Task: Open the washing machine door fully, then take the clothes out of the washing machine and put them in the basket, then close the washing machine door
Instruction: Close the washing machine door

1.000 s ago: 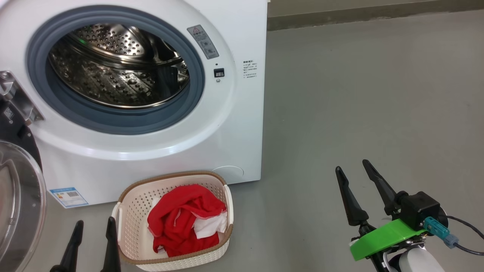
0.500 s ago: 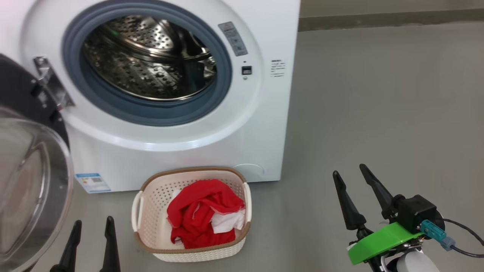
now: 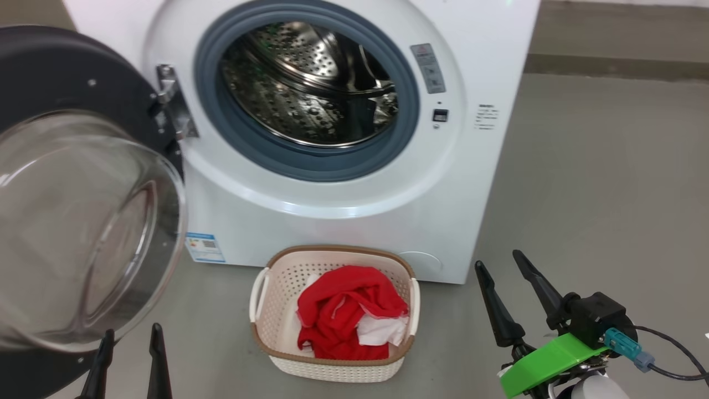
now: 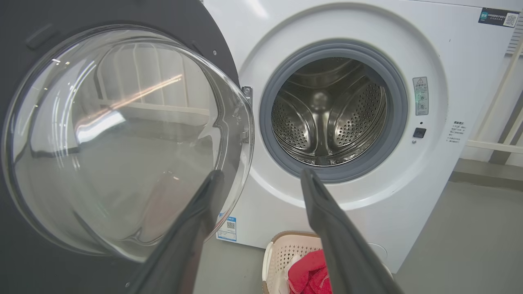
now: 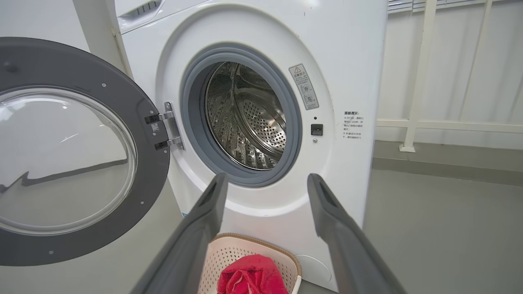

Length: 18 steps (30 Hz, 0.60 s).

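The white front-loading washing machine (image 3: 487, 183) stands on the grey floor (image 3: 604, 194). Its round door (image 3: 66, 72), with black rim and bulging glass window, is swung wide open on the hinge at the robot's left side. The steel drum (image 3: 310, 94) inside the grey rubber ring (image 3: 310, 160) looks empty. The cream perforated basket (image 3: 332, 370) stands on the floor just in front of the machine, below the opening. The red and white clothes (image 3: 343, 310) lie inside the basket. The left claw (image 3: 132, 331) is near the door glass, with fingers spread and holding nothing. The right claw (image 3: 497, 259) is to the right of the basket, also spread and empty.
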{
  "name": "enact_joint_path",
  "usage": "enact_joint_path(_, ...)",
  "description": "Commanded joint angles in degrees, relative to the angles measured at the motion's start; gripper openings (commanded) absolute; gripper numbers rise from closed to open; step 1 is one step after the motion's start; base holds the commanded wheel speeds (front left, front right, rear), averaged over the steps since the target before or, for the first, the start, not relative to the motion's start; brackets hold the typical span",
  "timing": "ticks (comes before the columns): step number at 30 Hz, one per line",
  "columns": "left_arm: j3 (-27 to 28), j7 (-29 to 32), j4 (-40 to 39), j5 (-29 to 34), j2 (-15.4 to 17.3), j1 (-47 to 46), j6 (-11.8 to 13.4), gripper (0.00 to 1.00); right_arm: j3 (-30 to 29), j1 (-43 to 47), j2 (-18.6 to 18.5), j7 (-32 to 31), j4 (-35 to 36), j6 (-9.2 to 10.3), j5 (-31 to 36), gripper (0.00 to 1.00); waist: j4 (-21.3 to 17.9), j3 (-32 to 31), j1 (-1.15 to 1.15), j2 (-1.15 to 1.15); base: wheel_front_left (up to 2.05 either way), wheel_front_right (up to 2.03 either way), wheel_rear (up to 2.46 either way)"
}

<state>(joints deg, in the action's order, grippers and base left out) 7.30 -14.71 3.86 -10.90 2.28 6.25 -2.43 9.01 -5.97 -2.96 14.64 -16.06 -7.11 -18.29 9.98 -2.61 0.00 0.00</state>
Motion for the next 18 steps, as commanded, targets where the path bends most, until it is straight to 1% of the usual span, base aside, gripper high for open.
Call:
enact_joint_path(1, 2.1, -0.3, -1.8, 0.5, 0.6, -0.8, 0.6, 1.00, 1.8, -0.8, 0.1, 0.4, 1.1, -0.37, -0.9, 1.00, 3.3, -1.4, 0.00, 0.00, 0.00, 0.00, 0.00)
enact_joint_path(13, 2.1, -0.3, -3.0, 0.9, 0.6, 0.7, 2.1, 1.00, 2.7, 0.2, 0.1, 0.4, 0.9, -0.37, -2.4, 1.00, 9.2, -2.9, 0.00, 0.00, 0.00, 0.00, 0.00)
enact_joint_path(18, 1.8, -0.3, -3.4, 0.8, 0.6, 1.3, 2.0, 1.00, 3.0, 0.7, 0.1, 0.4, 0.7, -0.37, -2.7, 1.00, 11.0, -3.3, 0.00, 0.00, 0.00, 0.00, 0.00)
